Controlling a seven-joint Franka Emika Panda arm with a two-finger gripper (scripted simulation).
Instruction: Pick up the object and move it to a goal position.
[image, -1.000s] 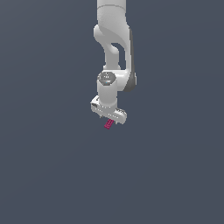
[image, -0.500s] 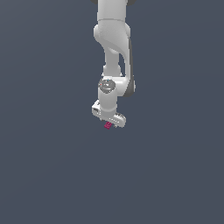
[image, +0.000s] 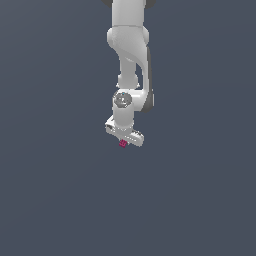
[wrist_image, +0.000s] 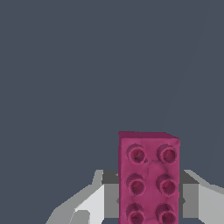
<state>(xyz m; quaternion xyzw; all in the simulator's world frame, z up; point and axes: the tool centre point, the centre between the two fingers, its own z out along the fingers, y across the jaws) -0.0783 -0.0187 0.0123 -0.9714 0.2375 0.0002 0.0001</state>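
The object is a tiny magenta-pink block (image: 123, 143) that shows just under the white gripper (image: 124, 140) in the exterior view. In the wrist view the block (wrist_image: 148, 177) is a studded brick with two rows of round studs, standing between the grey-white fingers (wrist_image: 94, 201), which press on its sides. The gripper is shut on the block and holds it on the surface, pointing down. The arm (image: 131, 60) hangs from the top of the exterior view. No goal marker shows.
A plain dark grey-blue surface (image: 60, 200) fills both views. No other objects, edges or obstacles show.
The arm has lowered the gripper a little over the block in the exterior view. Less of the block shows below the hand.
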